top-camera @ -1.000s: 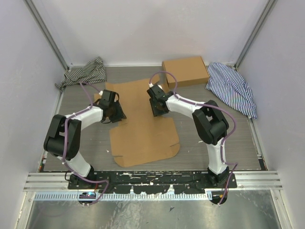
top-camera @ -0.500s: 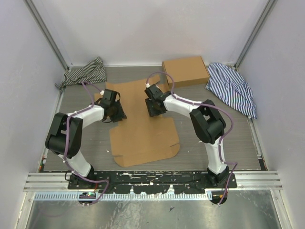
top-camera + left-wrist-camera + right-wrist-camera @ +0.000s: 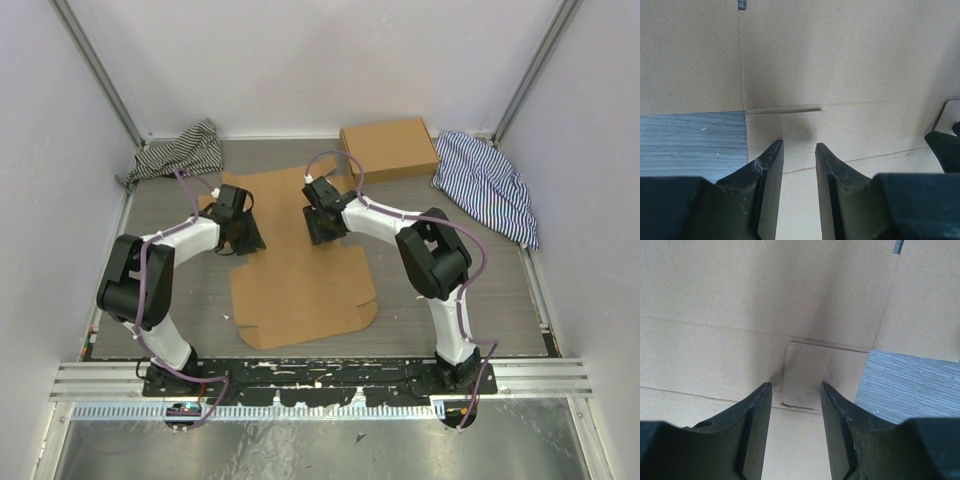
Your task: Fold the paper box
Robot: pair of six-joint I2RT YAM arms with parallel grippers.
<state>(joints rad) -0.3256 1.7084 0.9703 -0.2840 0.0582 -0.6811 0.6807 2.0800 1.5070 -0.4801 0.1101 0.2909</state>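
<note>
Left tool (image 3: 799, 147) is open a little, right tool (image 3: 796, 387) more, both empty above the flat paper box (image 3: 300, 290); only the wrist views show its fold lines.

Matt brown cardboard paper box (image 3: 300, 280) lies on grey wood-grain table (image 3: 500, 290), probably laminate.

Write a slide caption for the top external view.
Left gripper and right gripper hover low over the flat, unfolded paper box; a closed cardboard box sits behind it.

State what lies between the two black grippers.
Between left gripper and right gripper lies only bare panel of the unfolded brown cardboard box, in top view.
</note>
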